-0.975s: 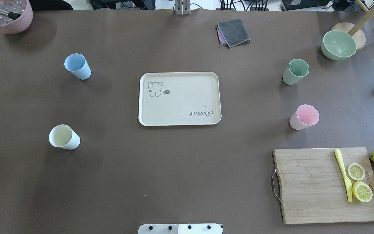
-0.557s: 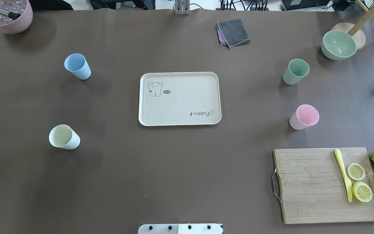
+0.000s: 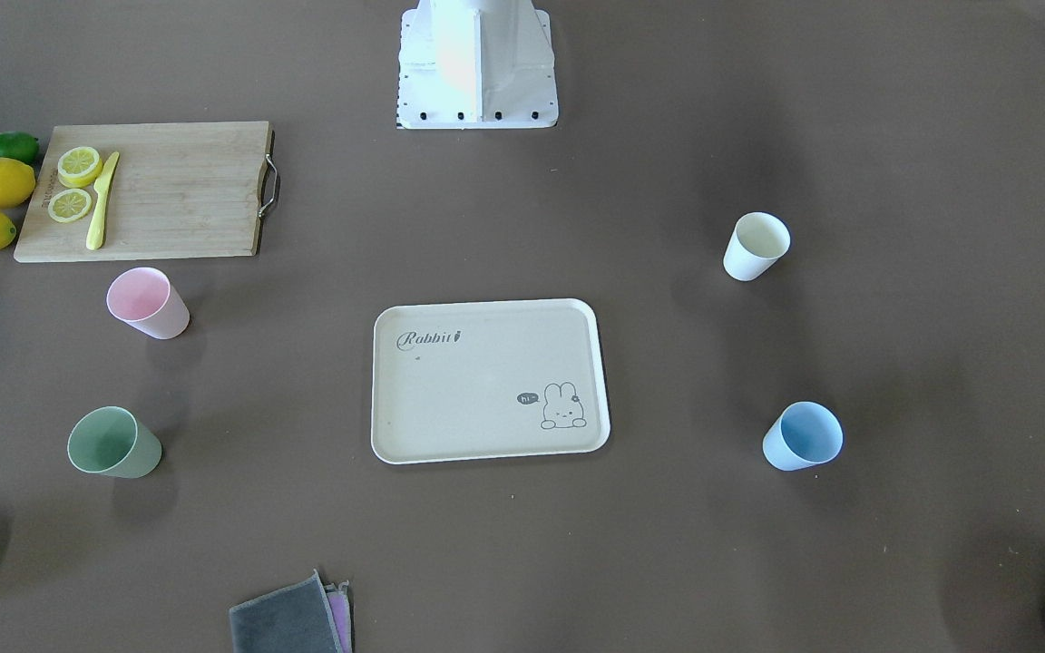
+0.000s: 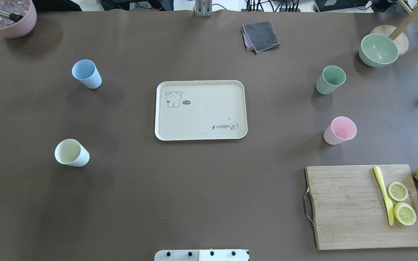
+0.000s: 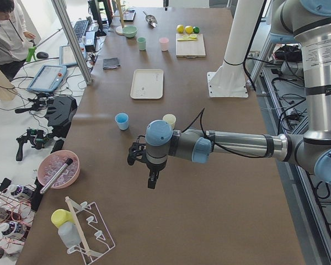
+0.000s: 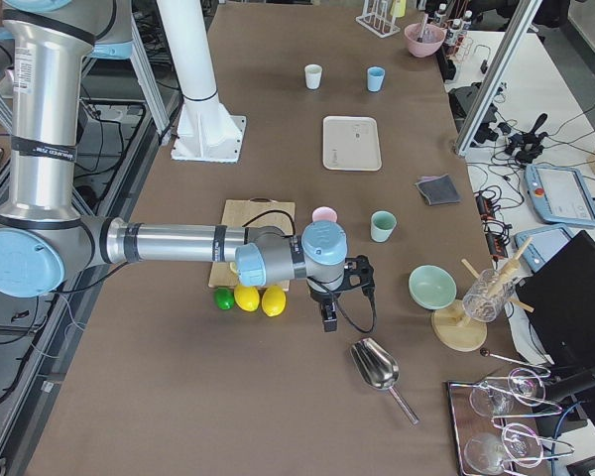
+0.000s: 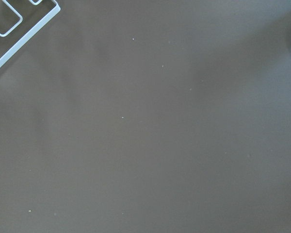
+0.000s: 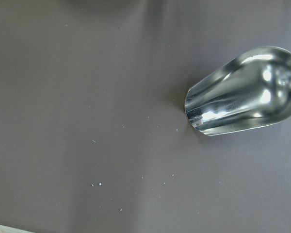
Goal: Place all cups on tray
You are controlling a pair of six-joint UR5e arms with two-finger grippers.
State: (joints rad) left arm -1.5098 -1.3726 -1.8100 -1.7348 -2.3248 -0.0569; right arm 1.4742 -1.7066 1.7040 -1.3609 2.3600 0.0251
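Overhead exterior view has the cream-beige tray point(image 4: 201, 116) lying flat at the middle of the brown tabletop point(image 4: 194, 195), its "Rabbit" script toward the near right corner. All four cups stand upright on the tabletop, well apart from the tray: the light blue cup point(image 4: 86, 74) at far left, the cream-white cup point(image 4: 72, 153) at near left, the sage green cup point(image 4: 330, 80) at far right, and the pink cup point(image 4: 339, 130) at near right, just beyond the far edge of the wooden cutting board point(image 4: 354, 206). Seen from the exterior left view, the left pincer point(image 5: 152, 181) hangs pointing down over bare tabletop, out past the two left-hand cups; whether it is released or clenched cannot be told. Seen from the exterior right view, the right pincer point(image 6: 328, 319) hangs pointing down between the lemons point(image 6: 261, 297) and a metal scoop point(image 6: 377, 369), and its state likewise cannot be told
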